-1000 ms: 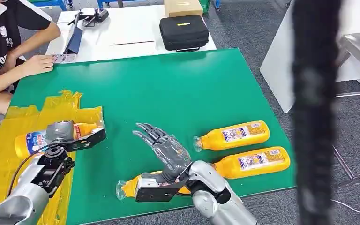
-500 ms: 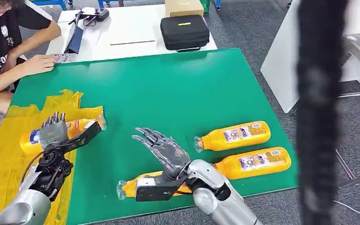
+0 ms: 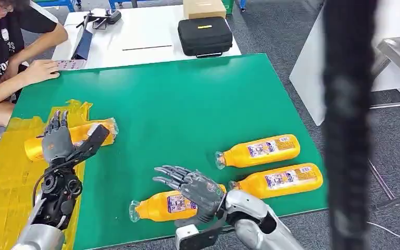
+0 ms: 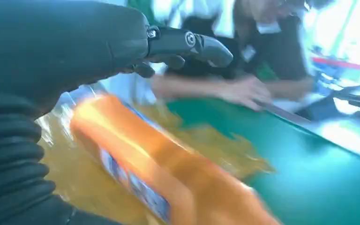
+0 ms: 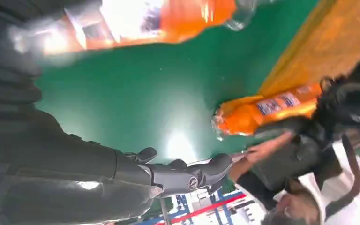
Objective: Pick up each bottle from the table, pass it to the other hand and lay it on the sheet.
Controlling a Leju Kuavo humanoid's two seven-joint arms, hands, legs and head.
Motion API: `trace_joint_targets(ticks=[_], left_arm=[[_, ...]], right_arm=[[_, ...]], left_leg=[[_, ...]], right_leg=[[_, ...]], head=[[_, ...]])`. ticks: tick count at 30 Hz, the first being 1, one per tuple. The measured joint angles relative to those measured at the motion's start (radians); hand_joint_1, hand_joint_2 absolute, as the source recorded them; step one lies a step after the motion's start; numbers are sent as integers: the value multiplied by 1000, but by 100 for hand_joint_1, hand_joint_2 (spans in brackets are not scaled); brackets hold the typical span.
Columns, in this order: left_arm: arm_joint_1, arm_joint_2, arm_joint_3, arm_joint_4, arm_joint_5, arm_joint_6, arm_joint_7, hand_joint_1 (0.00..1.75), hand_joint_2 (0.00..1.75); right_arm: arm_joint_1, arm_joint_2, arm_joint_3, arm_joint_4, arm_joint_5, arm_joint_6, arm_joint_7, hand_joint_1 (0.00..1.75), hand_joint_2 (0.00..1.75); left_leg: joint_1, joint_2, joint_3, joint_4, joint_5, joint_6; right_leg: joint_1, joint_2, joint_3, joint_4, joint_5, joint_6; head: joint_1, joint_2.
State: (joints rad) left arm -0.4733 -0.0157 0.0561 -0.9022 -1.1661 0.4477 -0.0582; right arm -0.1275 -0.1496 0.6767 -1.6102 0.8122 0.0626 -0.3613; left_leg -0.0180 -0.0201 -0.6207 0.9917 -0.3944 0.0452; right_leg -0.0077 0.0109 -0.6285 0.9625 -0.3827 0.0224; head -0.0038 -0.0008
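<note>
Left hand (image 3: pixel 57 141) spread, seemingly just above glossy orange bottle (image 3: pixel 78 136) on crinkled yellow sheet (image 3: pixel 0 182).

one bottle (image 3: pixel 73 136) on sheet (image 3: pixel 2 182), left | three bottles (image 3: pixel 263 165) on table (image 3: pixel 187 99), right

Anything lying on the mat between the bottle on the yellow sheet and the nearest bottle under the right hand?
No. In the head view, only bare green mat separates the sheet bottle from the near bottle.
</note>
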Motion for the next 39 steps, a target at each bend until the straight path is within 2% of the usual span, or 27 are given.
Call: trace_joint_targets(ticks=[2, 5, 10, 17, 29, 39], left_arm=[[10, -10, 14, -22, 252, -110, -137, 0, 175], [23, -24, 21, -41, 432, -157, -229, 0, 175], [43, -50, 29, -79, 691, -306, -274, 0, 175], [51, -78, 31, -96, 794, -351, -295, 0, 175], [60, -92, 14, -107, 807, -334, -308, 0, 175], [72, -93, 2, -106, 822, -302, -317, 0, 175]], right_arm=[[23, -32, -7, -17, 20, 0, 3, 0, 175], [72, -66, -32, -44, 63, 0, 24, 0, 175], [181, -75, -88, -79, 224, -17, 160, 0, 175], [251, -75, -112, -83, 250, -17, 217, 0, 175], [242, -64, -113, -46, 264, -55, 251, 0, 175], [117, -19, -105, 51, 201, -94, 211, 0, 175]], left_leg=[[0, 0, 0, 0, 0, 0], [0, 0, 0, 0, 0, 0], [0, 0, -1, 0, -1, 0], [0, 0, 0, 0, -1, 0], [0, 0, 0, 0, -1, 0], [0, 1, 0, 0, 0, 0]], right_leg=[[0, 0, 0, 0, 0, 0], [0, 0, 0, 0, 0, 0], [0, 0, 0, 0, 0, 0], [0, 0, 0, 0, 0, 0], [0, 0, 0, 0, 0, 0], [0, 0, 0, 0, 0, 0]], head=[[0, 0], [0, 0], [0, 0], [0, 0], [0, 0], [0, 0]])
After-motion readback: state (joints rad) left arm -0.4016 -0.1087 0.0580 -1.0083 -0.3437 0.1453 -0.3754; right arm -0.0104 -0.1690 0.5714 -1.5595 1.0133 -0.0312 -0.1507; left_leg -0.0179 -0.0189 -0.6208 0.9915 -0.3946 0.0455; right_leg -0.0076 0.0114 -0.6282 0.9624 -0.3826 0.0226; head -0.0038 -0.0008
